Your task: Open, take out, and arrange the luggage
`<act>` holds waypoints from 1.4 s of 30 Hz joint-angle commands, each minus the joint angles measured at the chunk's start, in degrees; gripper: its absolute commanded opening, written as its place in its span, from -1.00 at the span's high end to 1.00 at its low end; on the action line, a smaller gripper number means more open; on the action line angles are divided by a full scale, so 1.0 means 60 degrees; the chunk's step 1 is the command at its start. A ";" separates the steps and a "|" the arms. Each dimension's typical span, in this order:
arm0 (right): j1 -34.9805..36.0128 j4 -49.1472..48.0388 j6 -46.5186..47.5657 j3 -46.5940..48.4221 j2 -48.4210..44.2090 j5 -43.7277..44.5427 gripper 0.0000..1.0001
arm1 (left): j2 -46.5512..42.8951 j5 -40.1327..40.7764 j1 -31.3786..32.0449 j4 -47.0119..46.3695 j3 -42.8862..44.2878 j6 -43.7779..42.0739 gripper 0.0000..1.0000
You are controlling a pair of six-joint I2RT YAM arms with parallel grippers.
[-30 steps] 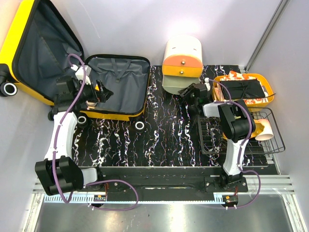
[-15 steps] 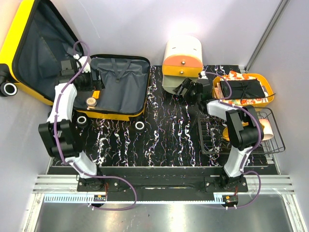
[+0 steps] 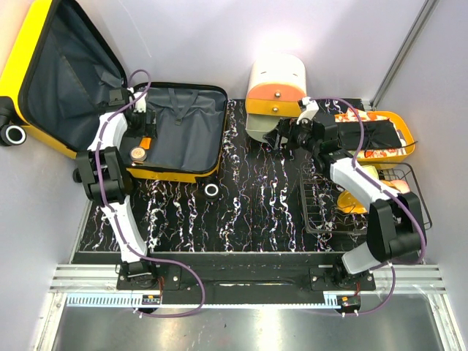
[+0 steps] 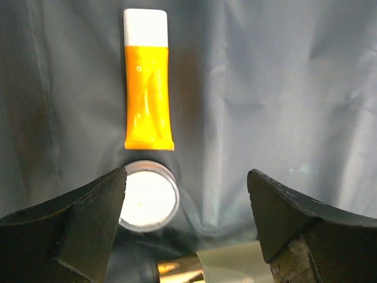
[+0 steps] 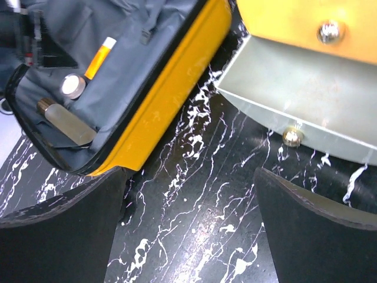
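On the marbled surface (image 3: 256,197) the luggage (image 3: 186,139) lies open, its grey lining directly beneath my left gripper (image 4: 185,177), spread wide and empty. My right gripper (image 5: 189,177), equally released, hovers with the luggage to its left. An orange tube (image 4: 147,94) lies ahead of my left gripper, and a round jar (image 4: 147,203) by its left finger.

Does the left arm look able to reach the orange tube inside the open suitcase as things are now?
Probably yes. The left gripper hangs open over the suitcase, and the orange tube lies uncovered just ahead. Only the round jar sits close to its end.
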State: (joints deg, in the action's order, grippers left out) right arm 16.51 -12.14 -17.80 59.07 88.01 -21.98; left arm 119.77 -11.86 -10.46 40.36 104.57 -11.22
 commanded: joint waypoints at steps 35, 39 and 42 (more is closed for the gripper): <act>-0.0013 0.0940 0.1445 0.1610 -0.0577 -0.2444 -0.99 | 0.1312 -0.0747 0.0059 -0.0661 0.2231 -0.0592 0.56; 0.0002 0.0545 0.0757 0.1947 -0.0181 -0.2709 -0.90 | -0.0604 -0.1523 0.0059 -0.1305 0.1527 0.0257 0.62; 0.0031 0.0033 -0.0180 0.2166 0.0185 -0.2505 -0.78 | -0.1849 -0.2504 0.0088 -0.1803 0.0767 0.1661 0.64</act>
State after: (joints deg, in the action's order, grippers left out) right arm 16.49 -6.09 -11.68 68.29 86.87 -36.14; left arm 123.76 -17.45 -10.13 37.06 111.94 -11.09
